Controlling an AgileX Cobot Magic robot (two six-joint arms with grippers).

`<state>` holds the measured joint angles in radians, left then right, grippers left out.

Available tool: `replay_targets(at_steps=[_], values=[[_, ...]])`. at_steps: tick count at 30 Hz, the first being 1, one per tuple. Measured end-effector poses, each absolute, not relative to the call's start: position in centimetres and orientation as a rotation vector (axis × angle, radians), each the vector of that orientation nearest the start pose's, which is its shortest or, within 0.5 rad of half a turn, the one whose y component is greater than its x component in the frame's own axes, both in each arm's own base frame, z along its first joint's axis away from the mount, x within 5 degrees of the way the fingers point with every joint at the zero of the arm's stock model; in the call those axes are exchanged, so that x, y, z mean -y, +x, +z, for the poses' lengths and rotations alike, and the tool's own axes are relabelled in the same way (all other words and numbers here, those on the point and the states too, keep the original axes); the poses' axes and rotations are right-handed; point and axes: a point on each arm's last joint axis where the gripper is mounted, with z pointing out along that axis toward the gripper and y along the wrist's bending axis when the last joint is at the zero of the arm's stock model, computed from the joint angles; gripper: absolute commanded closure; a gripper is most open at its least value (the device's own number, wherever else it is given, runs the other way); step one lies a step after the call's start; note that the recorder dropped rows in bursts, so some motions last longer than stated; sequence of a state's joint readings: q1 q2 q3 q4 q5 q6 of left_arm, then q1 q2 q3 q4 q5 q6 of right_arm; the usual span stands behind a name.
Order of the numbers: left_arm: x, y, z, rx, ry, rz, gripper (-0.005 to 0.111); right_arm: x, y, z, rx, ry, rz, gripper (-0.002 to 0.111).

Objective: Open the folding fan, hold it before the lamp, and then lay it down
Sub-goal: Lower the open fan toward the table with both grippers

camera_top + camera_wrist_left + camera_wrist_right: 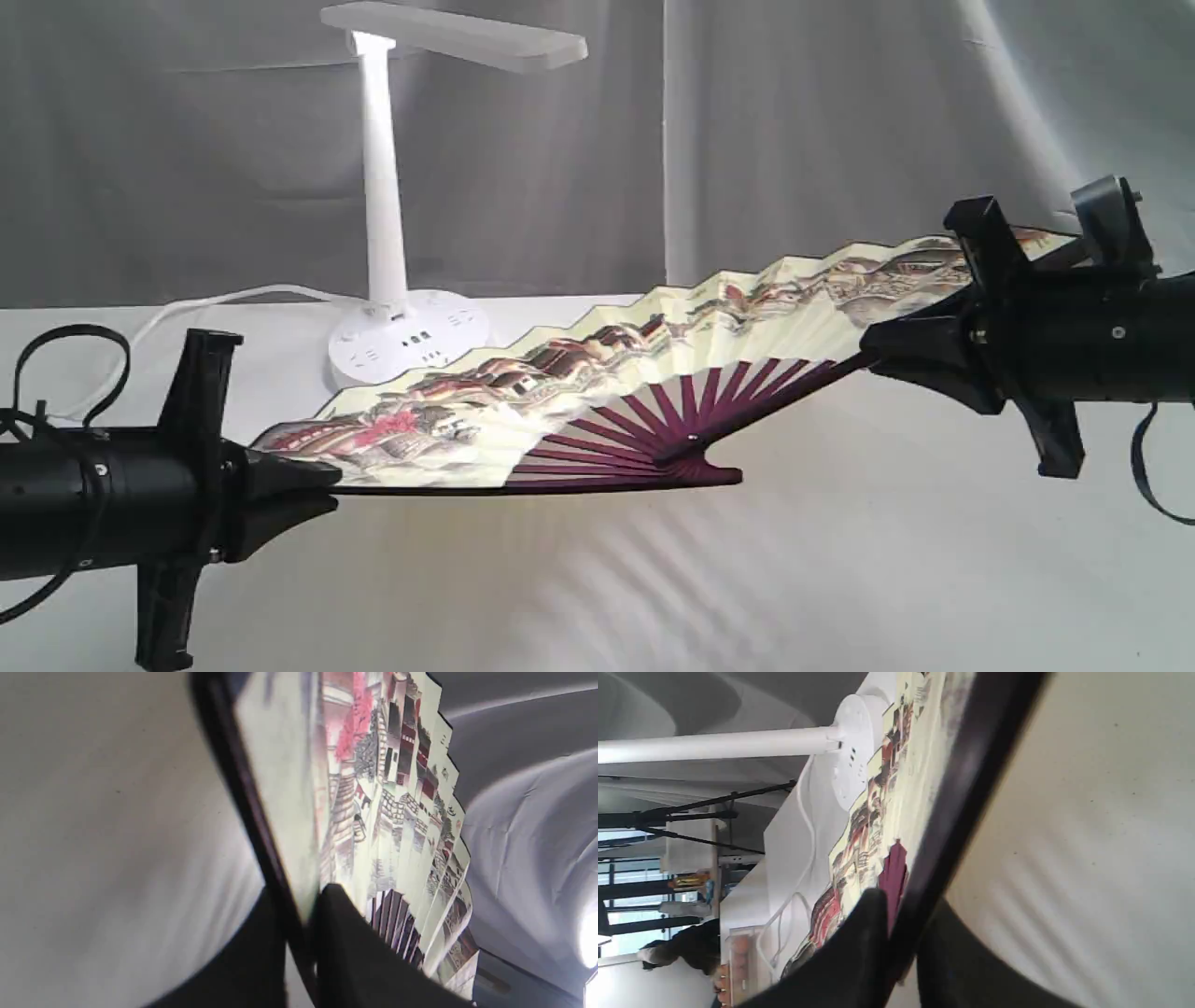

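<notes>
Exterior view has the folding fan (597, 373) spread fully open and held clear of the counter (840, 560), slanting up from left to right. The left fingers (289, 474) are pinched tight on the tip of the lower guard. The right fingers (901, 341) are closed on the other guard, higher up. The lamp (383, 187) stands upright behind the fan, whose pleated edge overlaps the lamp's round base. A white cord (215, 301) trails off to the left. Left wrist view shows the dark guard squeezed between the black fingers, with painted houses and red trees beyond. Right wrist view shows a similar grip on the other guard.
</notes>
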<state>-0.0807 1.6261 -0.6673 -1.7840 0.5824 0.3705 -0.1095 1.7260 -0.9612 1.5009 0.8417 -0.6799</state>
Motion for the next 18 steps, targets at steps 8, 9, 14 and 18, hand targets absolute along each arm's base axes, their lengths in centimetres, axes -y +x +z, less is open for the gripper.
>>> replay_targets(at_steps=[8, 9, 14, 18], values=[[7.35, 28.41, 17.40, -2.214, -1.389, -1.353, 0.107, -2.81, 33.98, 20.88, -2.336, 0.540, 1.215, 0.077], [7.35, 28.41, 17.40, -2.214, -1.389, -1.353, 0.107, -2.80, 33.97, 20.85, -2.339, 0.535, 1.209, 0.076], [7.33, 28.43, 17.34, -2.214, -1.392, -1.348, 0.107, -2.78, 33.98, 20.85, -2.339, 0.537, 1.207, 0.069], [7.62, 28.45, 16.75, -2.237, -1.402, -1.336, 0.107, -2.75, 33.97, 20.80, -2.343, 0.531, 1.197, 0.059]])
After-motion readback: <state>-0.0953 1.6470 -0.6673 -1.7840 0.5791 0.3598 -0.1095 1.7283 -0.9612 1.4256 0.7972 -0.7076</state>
